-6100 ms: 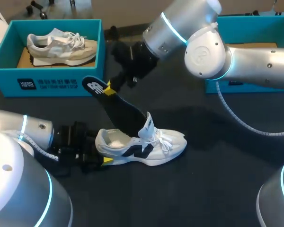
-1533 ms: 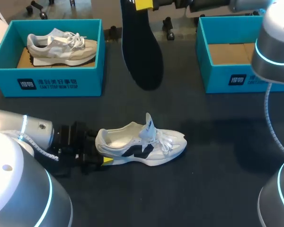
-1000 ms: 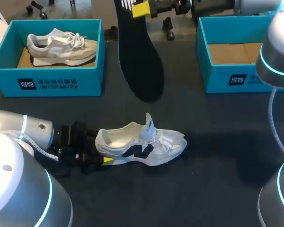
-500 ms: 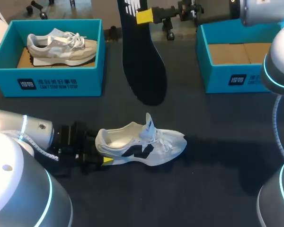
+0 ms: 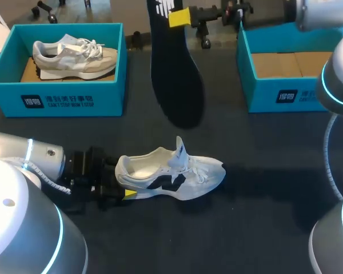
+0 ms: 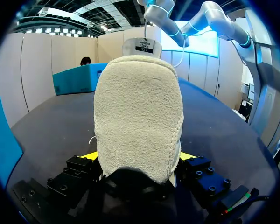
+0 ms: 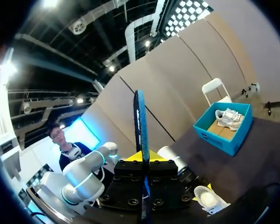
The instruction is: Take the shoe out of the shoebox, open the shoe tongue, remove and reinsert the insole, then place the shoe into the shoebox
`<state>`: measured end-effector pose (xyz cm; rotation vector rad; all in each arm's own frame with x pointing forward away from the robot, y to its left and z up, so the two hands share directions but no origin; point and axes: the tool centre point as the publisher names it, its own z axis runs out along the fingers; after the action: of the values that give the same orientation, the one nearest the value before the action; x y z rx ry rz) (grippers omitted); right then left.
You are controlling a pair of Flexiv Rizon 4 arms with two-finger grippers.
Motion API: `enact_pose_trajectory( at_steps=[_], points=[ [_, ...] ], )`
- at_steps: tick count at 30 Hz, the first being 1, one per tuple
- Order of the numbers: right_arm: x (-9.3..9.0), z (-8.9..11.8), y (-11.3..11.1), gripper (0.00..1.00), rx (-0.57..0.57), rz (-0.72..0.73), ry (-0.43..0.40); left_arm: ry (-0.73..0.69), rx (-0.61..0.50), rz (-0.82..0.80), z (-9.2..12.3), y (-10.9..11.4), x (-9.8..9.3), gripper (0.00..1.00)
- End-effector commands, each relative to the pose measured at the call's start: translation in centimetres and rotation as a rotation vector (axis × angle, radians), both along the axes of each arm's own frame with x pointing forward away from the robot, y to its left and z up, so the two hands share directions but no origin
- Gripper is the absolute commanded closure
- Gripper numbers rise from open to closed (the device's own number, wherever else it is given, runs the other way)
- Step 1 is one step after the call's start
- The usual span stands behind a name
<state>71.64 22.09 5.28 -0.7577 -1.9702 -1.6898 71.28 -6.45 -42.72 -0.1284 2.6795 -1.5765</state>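
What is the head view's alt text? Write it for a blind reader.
The right gripper holds a black insole aloft; the left gripper grips the heel of a white shoe on the table. The teal left shoebox holds a beige shoe; the right shoebox shows only cardboard.
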Motion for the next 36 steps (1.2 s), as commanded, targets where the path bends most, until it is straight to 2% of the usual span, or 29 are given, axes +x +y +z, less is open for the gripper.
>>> enact_pose_trajectory(
  at_steps=[1, 5, 25, 36],
  points=[
    [-1.7, -0.7, -2.7, 1.0, 0.02, 0.003, 0.014, 0.002, 0.004, -0.001, -0.5, -0.3, 0.3, 1.0],
    [-2.8, -0.9, -3.4, 1.0, 0.008, -0.012, 0.037, 0.002, 0.004, -0.001, -0.5, -0.3, 0.3, 1.0],
    [-8.4, -2.4, -4.1, 1.0, -0.003, -0.06, 0.131, 0.002, 0.004, -0.001, -0.5, -0.3, 0.3, 1.0],
    [-10.5, -2.8, -5.5, 1.0, -0.006, -0.089, 0.152, 0.002, 0.004, -0.001, -0.5, -0.3, 0.3, 1.0]
  ],
)
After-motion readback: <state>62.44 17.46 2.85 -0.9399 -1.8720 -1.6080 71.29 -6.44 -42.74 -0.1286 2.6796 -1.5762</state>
